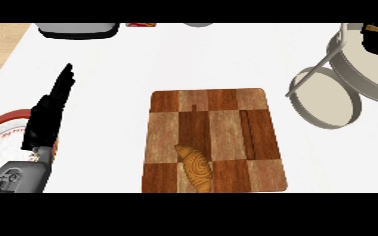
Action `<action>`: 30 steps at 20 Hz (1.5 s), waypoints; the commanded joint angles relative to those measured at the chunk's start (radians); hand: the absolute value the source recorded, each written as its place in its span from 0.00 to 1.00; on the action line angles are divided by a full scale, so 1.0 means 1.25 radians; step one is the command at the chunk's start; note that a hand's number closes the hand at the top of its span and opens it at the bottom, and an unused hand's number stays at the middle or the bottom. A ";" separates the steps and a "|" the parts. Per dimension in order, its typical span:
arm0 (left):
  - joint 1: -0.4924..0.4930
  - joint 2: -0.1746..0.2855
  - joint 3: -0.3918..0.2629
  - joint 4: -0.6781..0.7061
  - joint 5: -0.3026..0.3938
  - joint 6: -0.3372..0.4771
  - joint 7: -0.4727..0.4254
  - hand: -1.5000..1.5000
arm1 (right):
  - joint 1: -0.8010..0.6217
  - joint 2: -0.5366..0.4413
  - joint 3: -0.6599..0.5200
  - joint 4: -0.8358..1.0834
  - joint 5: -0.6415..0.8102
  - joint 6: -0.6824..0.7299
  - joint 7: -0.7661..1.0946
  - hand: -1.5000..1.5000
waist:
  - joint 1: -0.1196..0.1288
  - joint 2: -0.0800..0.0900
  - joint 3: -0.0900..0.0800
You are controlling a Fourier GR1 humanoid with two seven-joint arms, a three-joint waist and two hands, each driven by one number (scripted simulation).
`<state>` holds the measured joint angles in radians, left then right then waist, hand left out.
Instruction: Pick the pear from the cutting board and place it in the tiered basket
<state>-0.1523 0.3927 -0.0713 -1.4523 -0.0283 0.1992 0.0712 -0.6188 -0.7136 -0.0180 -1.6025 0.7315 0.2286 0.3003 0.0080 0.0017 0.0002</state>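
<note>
Head view: a croissant (196, 169) lies on its side on the cutting board (221, 130), in the board's near-left part, with its narrow end pointing toward the board's far side. The tiered basket (323, 100) stands off the board's far right corner, apart from it. The left hand (46, 117) rests well left of the board, fingers straight and pressed together, holding nothing. The right hand is partly in view at the upper right edge, over the basket. The pick is done.
</note>
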 commanded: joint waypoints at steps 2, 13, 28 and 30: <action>-0.007 -0.019 0.007 0.003 -0.015 -0.009 0.004 0.50 | 0.002 0.008 -0.031 0.084 -0.035 0.023 -0.109 1.00 | -0.002 -0.001 0.000; 0.009 -0.012 0.033 -0.015 -0.017 -0.040 -0.006 0.50 | 0.003 0.073 -0.106 0.282 -0.130 0.099 -0.098 0.00 | 0.000 -0.001 0.000; 0.059 -0.062 0.024 -0.064 -0.070 -0.022 0.015 0.50 | 0.044 0.092 -0.305 0.253 -0.262 -0.029 -0.198 0.00 | -0.006 -0.004 0.000; -0.026 -0.014 0.086 0.006 -0.023 -0.074 0.017 0.50 | -0.027 0.029 -0.342 0.278 -0.295 0.029 -0.120 0.00 | -0.010 -0.003 -0.001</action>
<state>-0.1446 0.3466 -0.0075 -1.4710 -0.0838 0.1441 0.0803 -0.6225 -0.6324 -0.3845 -1.2378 0.4092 0.2397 0.0753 0.0001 -0.0013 0.0001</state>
